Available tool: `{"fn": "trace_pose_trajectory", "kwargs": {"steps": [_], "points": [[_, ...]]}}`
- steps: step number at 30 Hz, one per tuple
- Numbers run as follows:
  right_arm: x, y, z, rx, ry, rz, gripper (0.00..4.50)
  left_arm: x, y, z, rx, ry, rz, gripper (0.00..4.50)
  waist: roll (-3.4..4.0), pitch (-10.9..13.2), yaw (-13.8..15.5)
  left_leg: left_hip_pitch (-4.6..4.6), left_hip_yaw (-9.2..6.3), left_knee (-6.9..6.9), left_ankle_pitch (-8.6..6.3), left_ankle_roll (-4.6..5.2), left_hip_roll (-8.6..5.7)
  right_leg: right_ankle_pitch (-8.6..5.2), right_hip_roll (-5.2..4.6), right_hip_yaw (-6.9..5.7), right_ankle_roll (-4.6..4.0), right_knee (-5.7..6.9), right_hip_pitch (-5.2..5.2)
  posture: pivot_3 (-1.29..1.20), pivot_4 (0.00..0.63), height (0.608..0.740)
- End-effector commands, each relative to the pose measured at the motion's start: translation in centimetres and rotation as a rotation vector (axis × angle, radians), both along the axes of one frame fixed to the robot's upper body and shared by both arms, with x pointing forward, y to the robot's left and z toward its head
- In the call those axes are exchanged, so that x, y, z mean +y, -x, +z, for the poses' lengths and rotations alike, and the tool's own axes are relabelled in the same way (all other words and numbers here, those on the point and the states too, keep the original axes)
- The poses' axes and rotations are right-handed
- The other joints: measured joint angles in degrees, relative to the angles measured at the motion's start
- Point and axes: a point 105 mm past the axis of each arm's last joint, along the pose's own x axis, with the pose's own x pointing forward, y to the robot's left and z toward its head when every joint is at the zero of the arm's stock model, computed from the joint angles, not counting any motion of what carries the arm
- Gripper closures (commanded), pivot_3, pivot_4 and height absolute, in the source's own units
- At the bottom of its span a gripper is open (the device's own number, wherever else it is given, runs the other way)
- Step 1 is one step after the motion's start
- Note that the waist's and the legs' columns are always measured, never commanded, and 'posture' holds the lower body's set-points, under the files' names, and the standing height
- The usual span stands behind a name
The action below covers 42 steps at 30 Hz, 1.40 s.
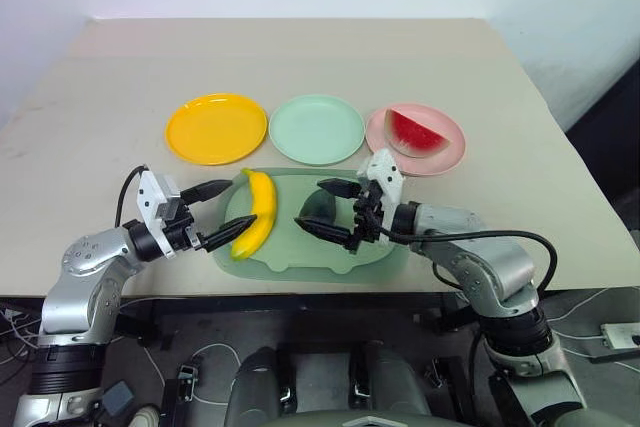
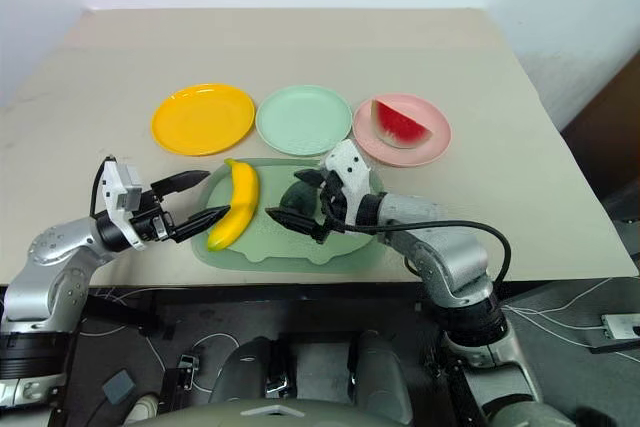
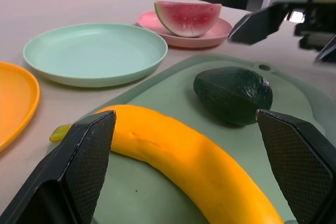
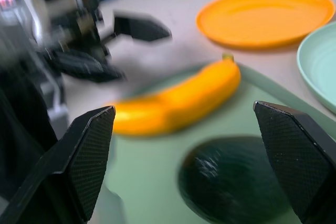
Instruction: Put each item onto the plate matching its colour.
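Note:
A yellow banana [image 1: 257,211] and a dark green avocado [image 2: 299,194] lie on the pale green mat [image 1: 300,253]. The watermelon wedge [image 1: 413,132] rests on the pink plate [image 1: 447,155]. Behind the mat, the orange-yellow plate [image 1: 216,128] and the mint green plate [image 1: 317,129] hold nothing. My left gripper [image 1: 224,212] is open at the banana's left side, with one fingertip close to the far end and the other by the middle. From the right, my right gripper [image 1: 314,206] is open, its fingers either side of the avocado and partly hiding it.
The three plates stand in a row across the middle of the beige table [image 1: 300,57]. The mat lies near the table's front edge [image 1: 150,292]. A black cable [image 1: 500,235] loops over my right forearm.

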Motion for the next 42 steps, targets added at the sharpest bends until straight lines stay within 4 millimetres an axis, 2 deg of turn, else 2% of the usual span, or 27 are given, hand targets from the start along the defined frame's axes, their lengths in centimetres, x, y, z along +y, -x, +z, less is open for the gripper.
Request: {"fn": "trace_pose_trajectory", "kwargs": {"steps": [1, 4, 9, 18, 21, 29, 34, 42], "points": [[0.6, -0.5, 0.1, -0.073, 0.037, 0.034, 0.03, 0.0, 0.4, 1.2, -0.048, -0.004, -0.007, 0.0, 0.0, 0.0, -0.06, 0.0, 0.0, 0.0, 0.0, 0.0, 0.01, 0.0, 0.0, 0.0, 0.0, 0.0, 0.0, 0.0, 0.15, 0.695], [0.9, -0.9, -0.2, -0.086, 0.052, 0.043, 0.03, -0.1, 0.5, 1.3, -0.049, -0.003, -0.004, 0.0, 0.0, 0.0, -0.05, 0.0, 0.01, 0.0, 0.0, 0.0, 0.01, 0.0, 0.02, 0.0, 0.0, 0.0, -0.01, 0.0, 0.15, 0.695], [0.8, -2.7, -1.4, -0.185, 0.147, 0.005, 0.03, 0.0, 0.6, 1.3, -0.047, -0.003, 0.002, 0.0, 0.0, 0.0, 0.02, 0.0, 0.01, 0.02, 0.0, 0.0, 0.01, 0.0, 0.02, 0.0, 0.0, 0.01, 0.01, 0.0, 0.15, 0.695], [0.4, -4.5, -2.0, -0.171, 0.205, -0.029, 0.03, -0.1, 0.4, 1.6, -0.052, 0.002, 0.004, 0.0, 0.0, 0.0, -0.03, 0.02, 0.02, 0.03, 0.01, -0.01, 0.01, 0.0, 0.01, 0.0, 0.0, 0.03, 0.01, 0.0, 0.15, 0.695], [0.3, -4.4, -1.6, -0.125, 0.186, -0.039, 0.03, -0.2, 0.4, 1.6, -0.055, 0.001, 0.001, 0.0, 0.0, 0.0, 0.02, 0.02, 0.02, 0.04, 0.01, -0.01, 0.01, 0.0, 0.01, 0.0, 0.0, 0.05, 0.02, 0.0, 0.15, 0.695], [-0.4, -4.2, -0.8, -0.134, 0.156, -0.085, 0.03, -0.2, 0.2, 1.6, -0.057, -0.003, -0.001, 0.0, -0.01, -0.01, 0.03, 0.02, 0.02, 0.05, 0.01, -0.01, 0.01, 0.0, 0.01, 0.01, 0.0, 0.05, 0.02, 0.0, 0.15, 0.695], [-1.1, -4.3, -1.4, -0.067, 0.159, -0.145, 0.03, -0.3, 0.2, 1.6, -0.058, -0.001, -0.004, 0.0, -0.01, -0.01, -0.01, 0.02, 0.02, 0.04, 0.01, -0.01, 0.01, 0.0, 0.01, 0.01, 0.0, 0.05, 0.02, 0.0, 0.15, 0.695], [-1.8, -4.3, -1.4, 0.041, 0.147, -0.194, 0.03, -0.3, 0.0, 1.6, -0.057, 0.0, -0.006, 0.0, -0.01, -0.01, 0.02, 0.03, 0.01, 0.05, 0.01, -0.01, 0.02, 0.0, 0.01, 0.01, 0.0, 0.06, 0.03, 0.0, 0.15, 0.695]]}}
